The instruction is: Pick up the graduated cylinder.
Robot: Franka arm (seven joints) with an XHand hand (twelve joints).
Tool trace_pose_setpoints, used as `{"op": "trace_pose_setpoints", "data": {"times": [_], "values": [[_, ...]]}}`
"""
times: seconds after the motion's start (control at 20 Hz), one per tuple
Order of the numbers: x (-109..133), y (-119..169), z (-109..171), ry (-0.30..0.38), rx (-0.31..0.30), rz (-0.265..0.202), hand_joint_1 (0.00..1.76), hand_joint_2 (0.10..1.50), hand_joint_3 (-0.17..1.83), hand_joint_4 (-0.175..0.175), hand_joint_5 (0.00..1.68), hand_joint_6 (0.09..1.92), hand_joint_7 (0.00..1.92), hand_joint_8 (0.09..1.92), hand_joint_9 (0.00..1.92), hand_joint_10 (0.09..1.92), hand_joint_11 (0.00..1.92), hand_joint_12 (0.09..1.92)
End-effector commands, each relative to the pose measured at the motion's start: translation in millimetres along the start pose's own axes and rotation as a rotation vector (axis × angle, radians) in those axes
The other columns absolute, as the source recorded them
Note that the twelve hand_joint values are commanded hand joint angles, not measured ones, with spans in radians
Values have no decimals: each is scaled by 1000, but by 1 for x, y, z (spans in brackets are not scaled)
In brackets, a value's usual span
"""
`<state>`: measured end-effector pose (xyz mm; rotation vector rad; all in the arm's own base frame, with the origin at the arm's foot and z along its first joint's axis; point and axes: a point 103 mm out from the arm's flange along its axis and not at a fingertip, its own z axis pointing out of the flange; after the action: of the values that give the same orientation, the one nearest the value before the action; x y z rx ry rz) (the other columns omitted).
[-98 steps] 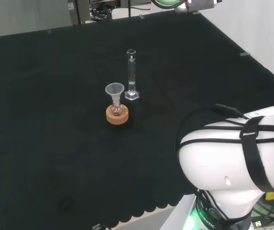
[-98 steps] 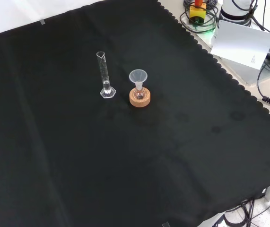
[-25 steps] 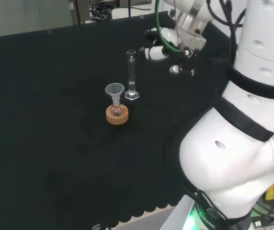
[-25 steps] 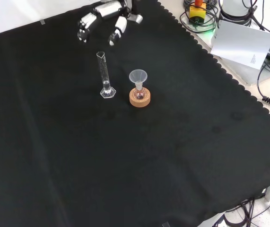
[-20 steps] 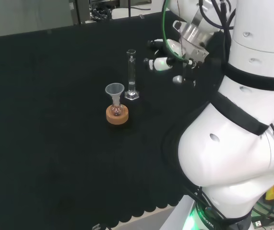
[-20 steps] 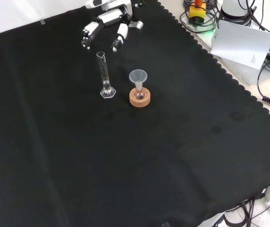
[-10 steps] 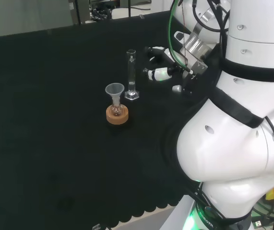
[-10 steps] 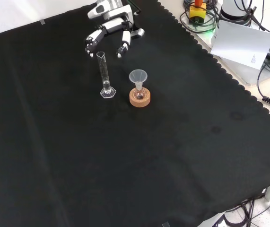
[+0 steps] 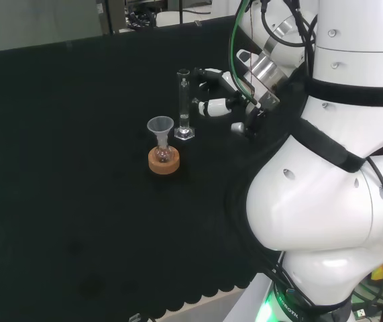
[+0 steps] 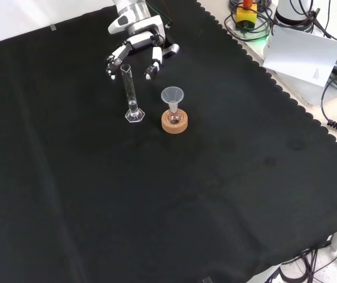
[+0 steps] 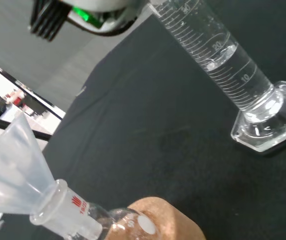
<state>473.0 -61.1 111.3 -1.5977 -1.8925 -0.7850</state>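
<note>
A tall clear graduated cylinder (image 9: pixel 184 100) (image 10: pixel 130 93) (image 11: pixel 218 56) stands upright on its hexagonal foot on the black cloth, with a little clear liquid at the bottom. My hand (image 9: pixel 226 92) (image 10: pixel 138 45) hovers just right of the cylinder's upper part in the head view, and just behind it in the front view. Its fingers are spread and nearly straight, reaching toward the tube without touching it. Nothing is held.
A small round flask with a clear funnel (image 9: pixel 160 127) (image 10: pixel 172 95) (image 11: pixel 12 165) in its neck sits on a cork ring (image 9: pixel 163 161) (image 10: pixel 174 122) close beside the cylinder's foot. The arm's white links (image 9: pixel 339 174) rise at the right of the head view.
The hand has come down and moved closer to the cylinder, from well behind it to right by its top. The cylinder and flask have not moved.
</note>
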Motion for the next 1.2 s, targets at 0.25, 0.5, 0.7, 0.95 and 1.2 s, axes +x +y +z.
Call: {"op": "trace_pose_setpoints", "data": {"times": [0.25, 0.5, 0.7, 0.95, 1.2], "values": [[-3, 15, 21, 123, -45, -31, 1004, 609, 680, -62, 521, 87, 347, 669, 567, 618, 268, 1331], [-5, 22, 27, 159, -55, -57, 1039, 582, 707, -59, 542, 87, 388, 660, 605, 594, 294, 1315], [-1, 26, 29, 187, -56, -89, 1080, 562, 726, -54, 555, 87, 405, 654, 620, 579, 303, 1310], [0, 27, 34, 186, -34, -122, 1108, 557, 738, -50, 575, 87, 422, 654, 631, 576, 310, 1309], [-1, 28, 38, 184, -19, -122, 1110, 544, 769, -48, 589, 87, 438, 644, 646, 563, 318, 1302]]}}
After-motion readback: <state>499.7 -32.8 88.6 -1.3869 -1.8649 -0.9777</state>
